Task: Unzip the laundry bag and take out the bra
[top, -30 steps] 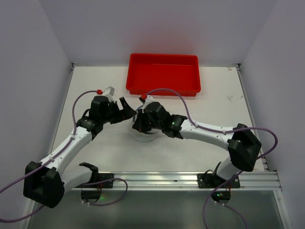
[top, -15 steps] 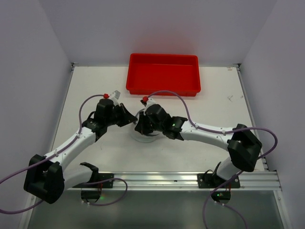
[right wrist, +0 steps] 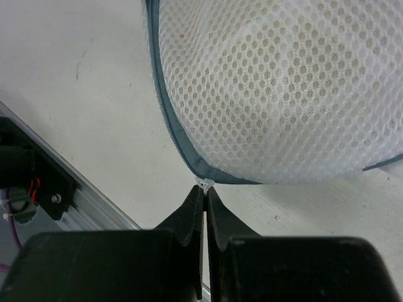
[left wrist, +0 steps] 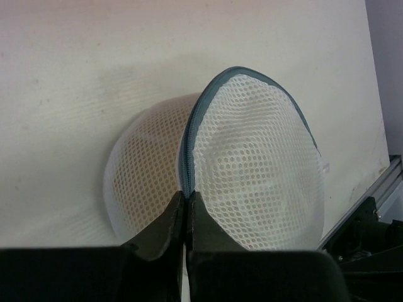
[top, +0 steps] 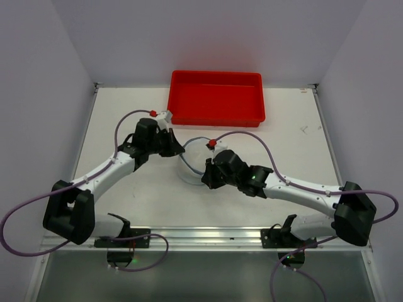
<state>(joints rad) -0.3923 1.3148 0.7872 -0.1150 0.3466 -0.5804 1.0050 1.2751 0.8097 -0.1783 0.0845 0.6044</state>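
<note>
**Arms draw apart, zip pulled round**

The round white mesh laundry bag lies mid-bench, a little nearer than the red rectangular plastic tray at the far edge. The left gripper is clamped on the bag's dark zipper rim, closer to the tray than a second ago. The right gripper pinches the small white zipper pull and has drawn back toward the near edge (uncovering the bag it hid before). One mesh half leans off the other.

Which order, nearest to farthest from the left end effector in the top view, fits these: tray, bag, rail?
1. bag: in the left end effector itself, held by the rim.
2. tray: behind, at the table's back.
3. rail: along the near edge.
</note>
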